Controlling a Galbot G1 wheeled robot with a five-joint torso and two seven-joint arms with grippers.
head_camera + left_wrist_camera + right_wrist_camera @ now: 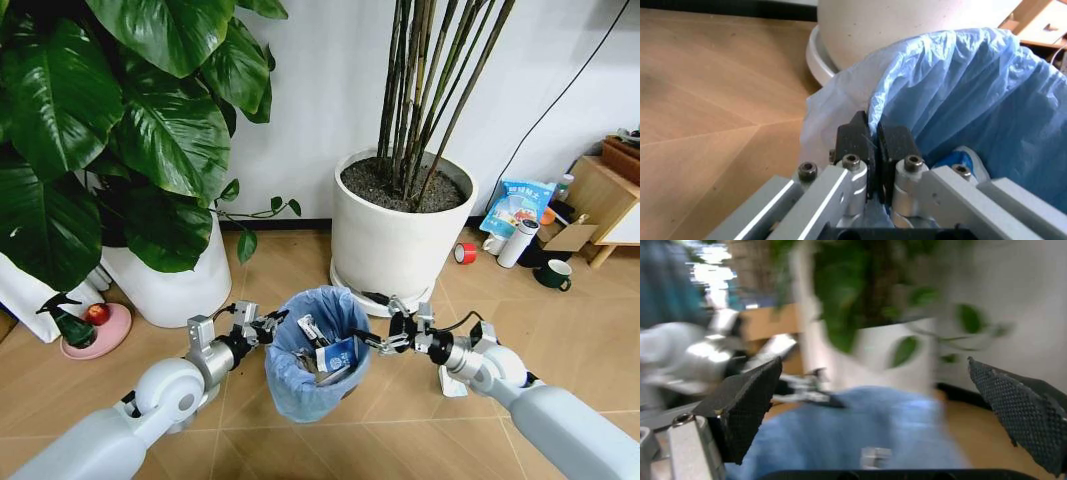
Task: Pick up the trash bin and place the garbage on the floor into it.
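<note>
Both grippers flank the upright trash bin (316, 352), mouth facing up.

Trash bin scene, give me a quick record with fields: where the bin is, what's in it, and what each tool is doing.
bin: trash bin on the floor, in front of the white pot
contents: garbage, including a blue-and-white packet
left tool: shut on the bin's blue bag at the rim
right tool: open, at the bin's opposite rim, holding nothing
floor by right arm: one white scrap
</note>
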